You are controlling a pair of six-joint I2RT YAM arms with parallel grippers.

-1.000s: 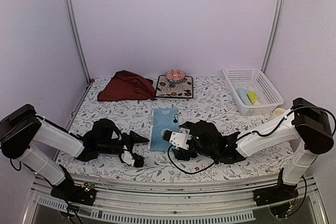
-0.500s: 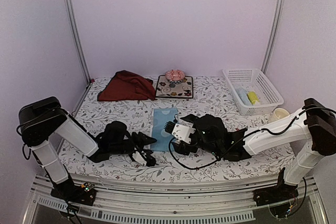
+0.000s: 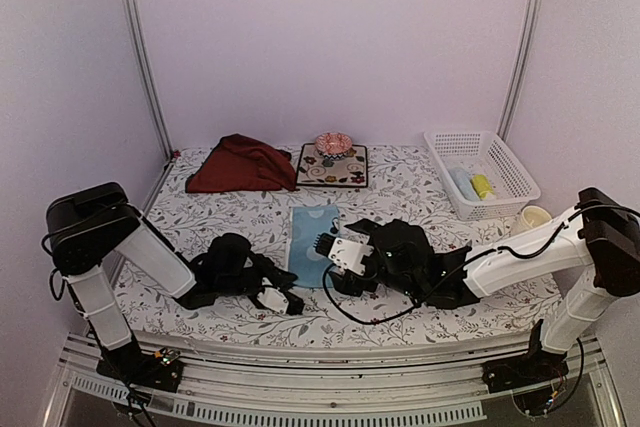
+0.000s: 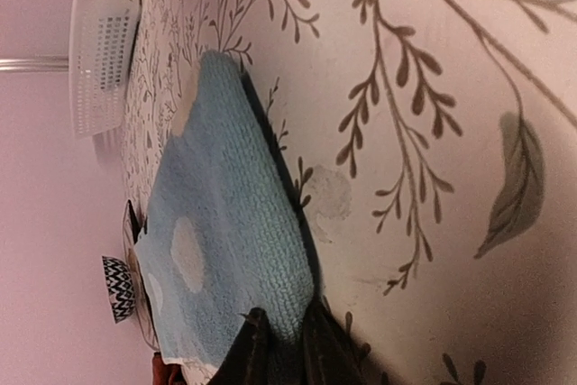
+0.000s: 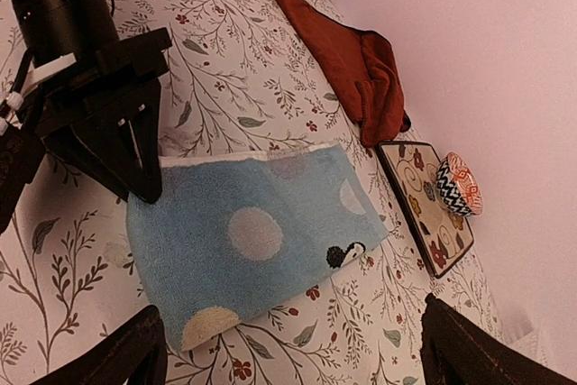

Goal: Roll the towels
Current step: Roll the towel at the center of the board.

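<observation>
A light blue towel [image 3: 312, 232] with white dots and a small mouse print lies flat in the middle of the table. My left gripper [image 3: 290, 282] is low at its near left corner. In the left wrist view the dark fingers [image 4: 257, 349] are shut on the corner of the towel [image 4: 225, 223], which sits between them. My right gripper [image 3: 326, 262] hovers at the towel's near right edge, open wide. Its view shows the towel [image 5: 261, 232] lying beyond the spread jaws of the right gripper [image 5: 288, 331]. A dark red towel [image 3: 240, 164] lies crumpled at the back left. Small yellow [image 3: 483, 185] and pale blue [image 3: 462, 183] towels lie in the basket.
A white slatted basket [image 3: 505, 162] stands at the back right, with a pale cup [image 3: 532, 215] in front of it. A square dark floral mat [image 3: 333, 169] at the back centre carries a small patterned bowl [image 3: 333, 144]. The left gripper's black body [image 5: 108, 123] fills the right wrist view's upper left.
My left arm has reached right to the blue towel's near left corner and its jaws have closed on it. The right gripper has risen a little over the towel's near edge, still open.
</observation>
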